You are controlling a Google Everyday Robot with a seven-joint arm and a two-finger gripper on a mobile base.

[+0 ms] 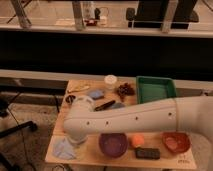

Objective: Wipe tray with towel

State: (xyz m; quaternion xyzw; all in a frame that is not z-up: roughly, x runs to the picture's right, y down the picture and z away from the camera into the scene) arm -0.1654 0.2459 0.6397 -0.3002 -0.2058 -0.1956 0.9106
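Camera view: the arm [145,117] reaches across the table [90,156], away from the tray [152,93] and toward the towel [63,149].
The green tray sits at the table's far right corner. The towel lies rumpled at the corner diagonally opposite the tray, well apart from it. The gripper [76,140] points down just over the towel's tray-side edge, mostly hidden under the white wrist, its fingers spread apart. Between towel and tray stands a purple bowl [113,144]. A dark red cluster [125,90] lies just beside the tray's left rim, and a blue folded pad [95,93] sits farther left of that.
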